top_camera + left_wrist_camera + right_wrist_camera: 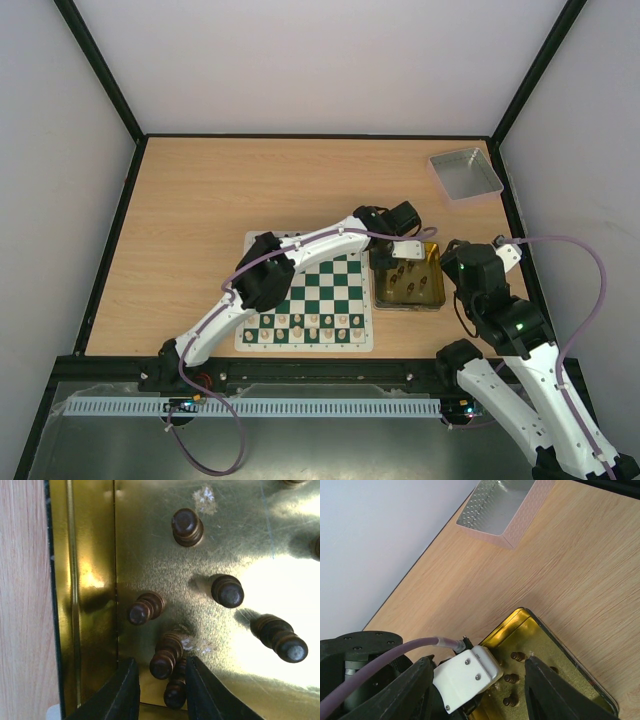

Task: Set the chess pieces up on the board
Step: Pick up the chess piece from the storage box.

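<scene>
Left tool: in its own wrist view we see the dark fingers set narrowly apart, low over the gold tin. They straddle two upright dark chess pieces, and the left finger is clear of them, so nothing is gripped.
Right tool: partly open and holding nothing, just beside the tin's right side.
Task pieces: all the dark ones we can see are in the tin, standing upright.
Board: left of the tin and touching or nearly touching it. Cream pieces fill its two near rows.
Only in the top view: the left arm crossing the board's far right corner to reach the tin, hiding some squares there.
Only in the left wrist view: scratches and pale smears on the tin floor.
Only in the right wrist view: the embossed side wall of the grey tray.
In the way: a white box on the left wrist, with a purple cable, sits between the right tool's fingers and hides part of the tin.
Surroundings: the tray stands well apart, at the far right corner of the wooden counter.
</scene>
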Controlling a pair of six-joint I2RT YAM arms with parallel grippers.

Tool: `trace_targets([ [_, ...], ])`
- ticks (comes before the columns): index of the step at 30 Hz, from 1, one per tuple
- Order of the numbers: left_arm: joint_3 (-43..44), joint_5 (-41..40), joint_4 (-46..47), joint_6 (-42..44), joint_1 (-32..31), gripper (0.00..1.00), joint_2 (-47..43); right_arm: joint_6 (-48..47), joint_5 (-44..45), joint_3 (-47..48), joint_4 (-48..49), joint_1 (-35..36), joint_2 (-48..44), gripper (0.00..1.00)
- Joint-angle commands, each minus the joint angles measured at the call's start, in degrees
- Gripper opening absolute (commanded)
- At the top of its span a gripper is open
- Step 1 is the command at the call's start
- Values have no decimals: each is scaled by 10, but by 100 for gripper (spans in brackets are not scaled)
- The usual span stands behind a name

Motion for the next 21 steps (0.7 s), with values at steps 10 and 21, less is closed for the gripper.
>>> trace_targets([
  [10, 29, 25, -24, 0, -6, 15, 3, -1, 11, -13, 5, -1, -3, 49],
  [21, 31, 25, -30, -4, -7, 7, 8, 0, 13, -17, 5, -1, -13, 49],
])
